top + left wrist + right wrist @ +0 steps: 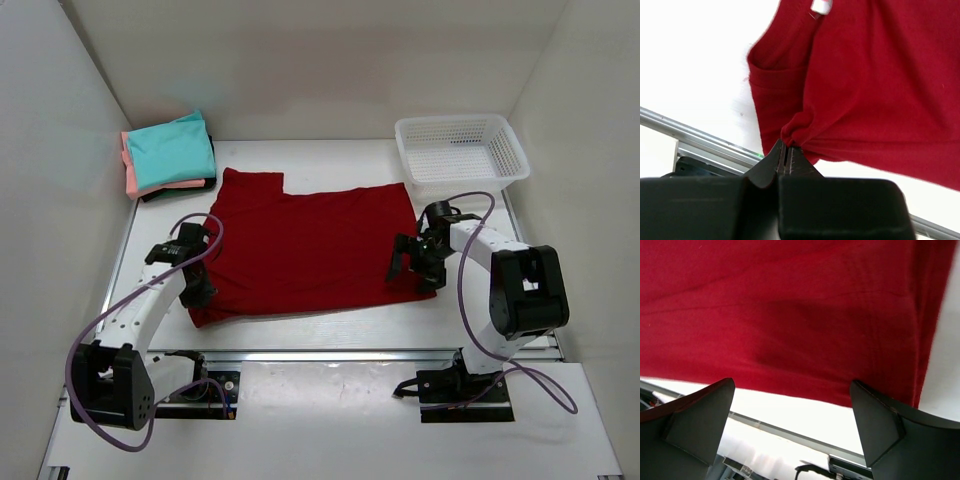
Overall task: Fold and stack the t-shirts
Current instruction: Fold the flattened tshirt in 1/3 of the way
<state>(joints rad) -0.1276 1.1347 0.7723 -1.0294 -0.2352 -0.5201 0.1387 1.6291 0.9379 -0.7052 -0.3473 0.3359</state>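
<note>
The left tool [785, 150] was pressed together, pinching a bunched bit of the dark red t-shirt [310, 250] at its near left corner. From that pinch the cloth spread ahead and toward the other arm. It lay mostly flat on the tabletop [330, 328], its long axis running from one tool across to the other.

The right tool [792, 385] was spread wide and empty at the near right corner, with the hem just ahead of it. Each arm was about equally near its own corner. The fold would probably need the right tool to close first.

Past the shirt's far edge was a strip of bare tabletop. Farther out from the left tool sat the folded stack [170, 152]. Farther out from the right tool sat the white basket [460, 150], close to the shirt's far right corner.
</note>
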